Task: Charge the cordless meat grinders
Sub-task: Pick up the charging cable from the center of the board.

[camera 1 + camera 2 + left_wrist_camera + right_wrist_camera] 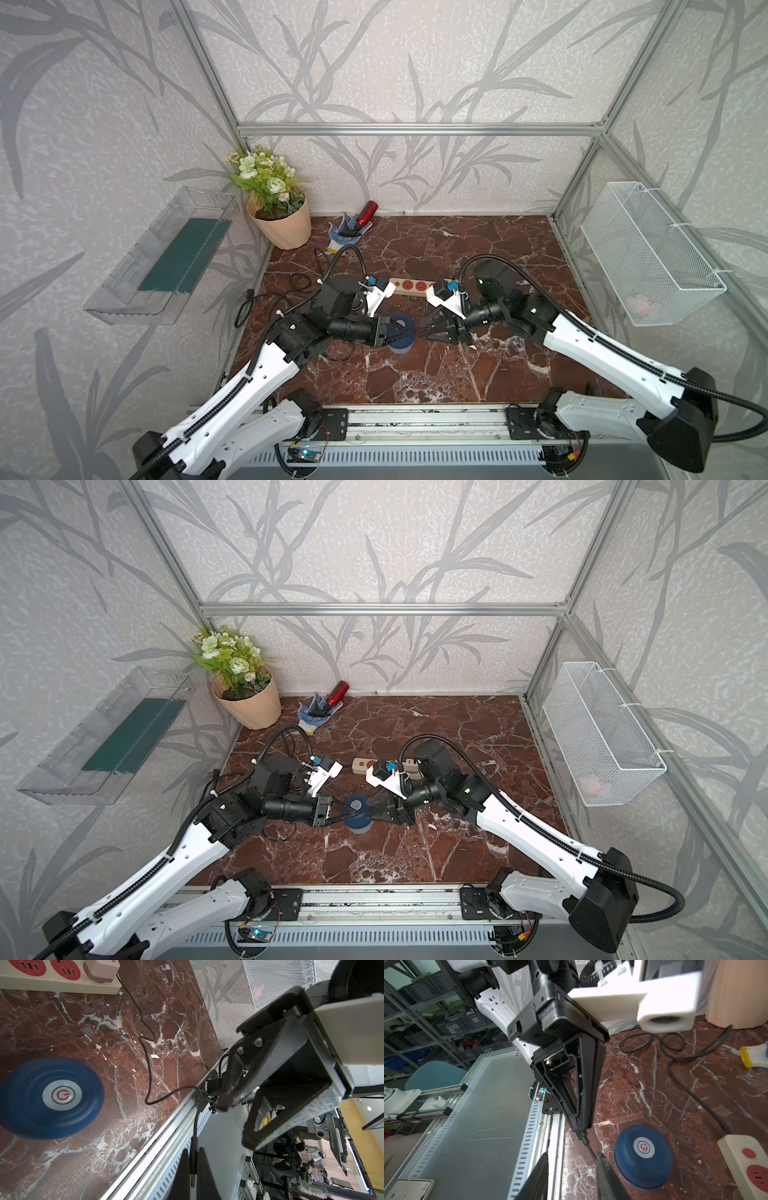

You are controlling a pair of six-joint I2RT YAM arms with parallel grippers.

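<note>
Cordless meat grinder [643,1159], squat and round, dark blue domed top with grey centre button, upright on the red-brown marbled worktop [415,374] between both hands, near the cream power strip [62,985]; pale cup base barely visible, outline blurred in the left wrist view. White wire-mesh basket [623,232] on a side wall: pink item [638,305] inside, too dim to name. Clear plastic bin [120,286]: dark green sheet [183,257]. Ribbed beige pot [286,232]: artificial flowers [262,174]. Left hand [193,1150] clamped on a black cable plug [582,1136]. Right hand [572,1155] partly spread, empty.
</note>
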